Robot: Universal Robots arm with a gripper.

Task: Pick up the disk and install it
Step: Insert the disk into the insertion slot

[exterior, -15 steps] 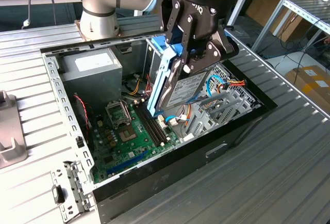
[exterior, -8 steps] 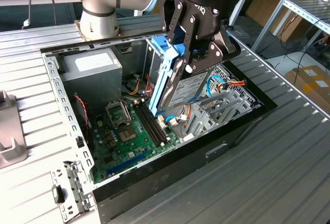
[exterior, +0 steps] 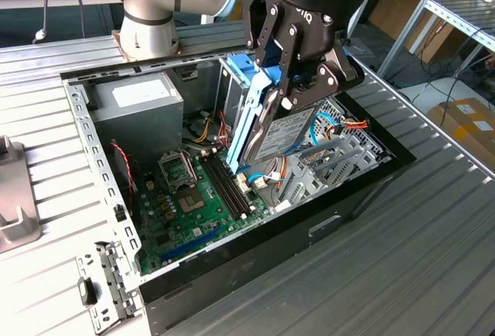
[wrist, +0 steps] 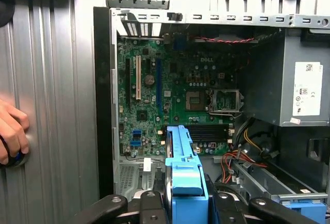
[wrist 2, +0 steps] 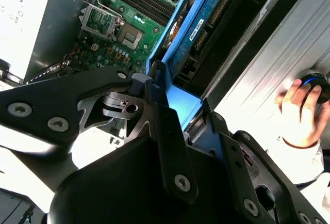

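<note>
Blue-framed, the disk is clamped between the fingers of the gripper, steeply tilted with its long axis pointing down into the open computer case, its lower end seemingly just above the motherboard.

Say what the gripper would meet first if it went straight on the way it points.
Probably the motherboard, near its memory slots: the gripper, shut on the disk, points down into the open case. Depth is unclear.
</note>
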